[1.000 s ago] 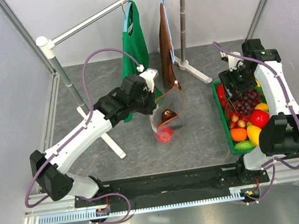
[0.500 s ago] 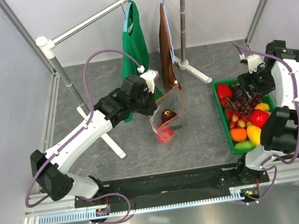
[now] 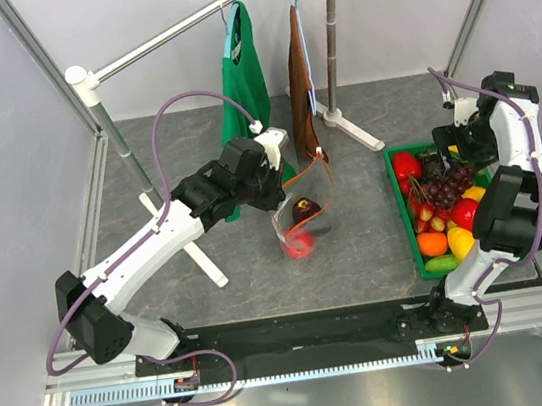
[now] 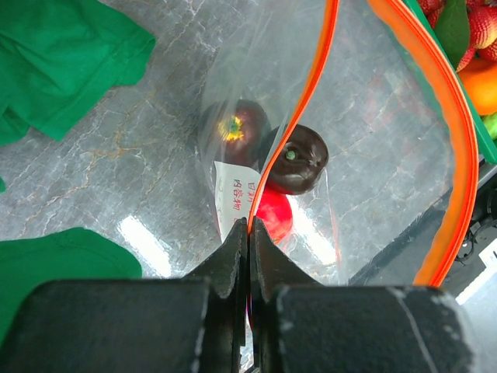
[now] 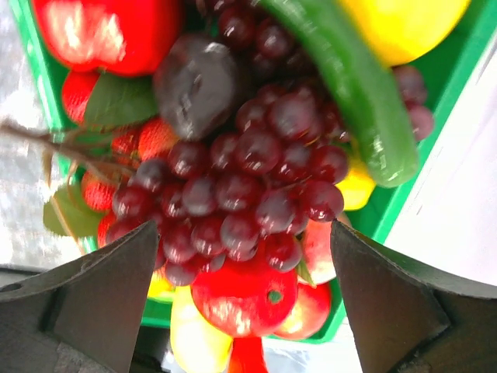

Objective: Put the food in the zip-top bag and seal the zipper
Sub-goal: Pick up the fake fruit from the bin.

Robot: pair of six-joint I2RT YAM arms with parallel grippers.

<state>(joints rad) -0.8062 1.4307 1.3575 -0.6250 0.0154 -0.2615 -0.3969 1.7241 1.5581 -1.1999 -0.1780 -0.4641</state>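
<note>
Your left gripper (image 4: 248,233) is pinched tight on the zipper (image 4: 457,171), holding the zip-top bag (image 4: 388,155) with its mouth gaping at mid-table; 2 maroon fruits (image 4: 299,159) and 1 red apple (image 4: 273,217) lie inside. Your right gripper (image 5: 242,231) hangs wide and empty over the grapes (image 5: 233,186) in the green tray (image 5: 435,109).

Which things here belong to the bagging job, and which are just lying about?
Job: bag, zipper, maroon fruits and red apple inside it, grapes in the green tray, left gripper, right gripper.
Lying about: green cloth, brown cloth, clothes rail.
</note>
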